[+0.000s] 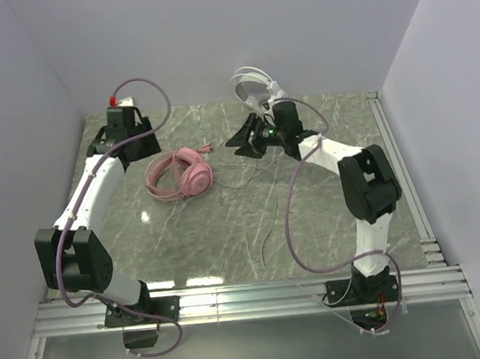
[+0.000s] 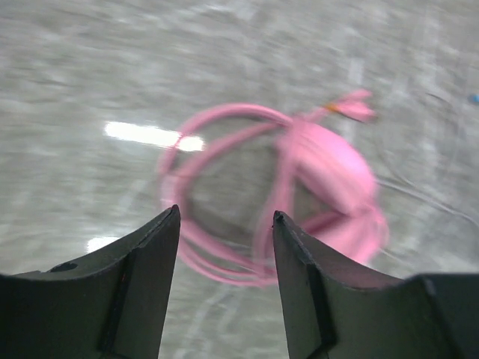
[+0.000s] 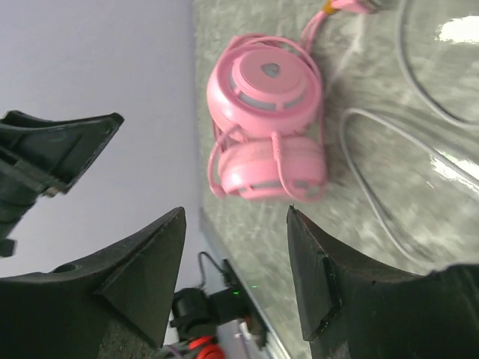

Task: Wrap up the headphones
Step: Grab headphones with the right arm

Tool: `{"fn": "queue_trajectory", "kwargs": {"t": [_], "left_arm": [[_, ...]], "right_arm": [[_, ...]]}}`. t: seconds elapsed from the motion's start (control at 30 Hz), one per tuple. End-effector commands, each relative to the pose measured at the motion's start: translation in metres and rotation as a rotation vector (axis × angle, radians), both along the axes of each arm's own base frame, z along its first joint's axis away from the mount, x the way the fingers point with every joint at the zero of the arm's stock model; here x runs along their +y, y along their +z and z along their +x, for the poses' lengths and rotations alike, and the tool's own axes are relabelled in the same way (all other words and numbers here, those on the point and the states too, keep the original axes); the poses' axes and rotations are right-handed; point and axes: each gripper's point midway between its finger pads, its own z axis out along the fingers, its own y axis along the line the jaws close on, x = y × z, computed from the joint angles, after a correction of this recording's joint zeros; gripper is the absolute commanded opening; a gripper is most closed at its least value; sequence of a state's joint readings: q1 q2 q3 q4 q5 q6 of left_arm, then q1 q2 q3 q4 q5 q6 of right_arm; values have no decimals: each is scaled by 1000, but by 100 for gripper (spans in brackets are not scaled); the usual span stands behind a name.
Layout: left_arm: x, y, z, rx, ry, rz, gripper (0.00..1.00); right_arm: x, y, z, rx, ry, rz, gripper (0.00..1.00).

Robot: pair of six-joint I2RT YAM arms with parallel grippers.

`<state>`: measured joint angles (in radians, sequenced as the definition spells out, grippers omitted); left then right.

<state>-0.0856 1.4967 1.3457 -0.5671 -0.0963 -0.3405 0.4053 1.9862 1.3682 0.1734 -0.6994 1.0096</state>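
While L tool (image 2: 226, 213) open, pink headphones (image 2: 329, 168) beyond

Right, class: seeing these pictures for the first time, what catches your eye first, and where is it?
The pink headphones stand out most, lying near the middle of the grey marbled table with their pink cable looped around them. Next come the white headphones at the back, just beyond the right gripper, whose jaws stand open and empty, facing the pink set.
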Motion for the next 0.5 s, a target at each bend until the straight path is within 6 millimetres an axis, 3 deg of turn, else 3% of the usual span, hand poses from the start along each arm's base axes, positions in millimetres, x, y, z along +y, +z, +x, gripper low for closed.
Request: {"fn": "queue_trajectory", "kwargs": {"t": [0.0, 0.13, 0.2, 0.27, 0.3, 0.37, 0.47], "left_arm": [[-56, 23, 0, -52, -83, -131, 58], [-99, 33, 2, -48, -140, -216, 60], [-123, 42, 2, -60, -180, -236, 61], [-138, 48, -1, -56, -213, -258, 64], [-147, 54, -3, -62, -234, -274, 66], [-153, 66, -5, -100, -260, -305, 70], [-158, 66, -10, -143, -283, -343, 76]], "right_arm": [[-28, 19, -1, -138, -72, -112, 64], [-71, 11, 5, -147, -196, -268, 63], [-92, 16, 19, -198, -274, -384, 66], [-118, 5, 27, -183, -336, -545, 69], [-123, 13, 38, -201, -363, -582, 70], [-139, 12, 44, -189, -407, -659, 71], [-168, 27, 69, -264, -549, -700, 71]]}}
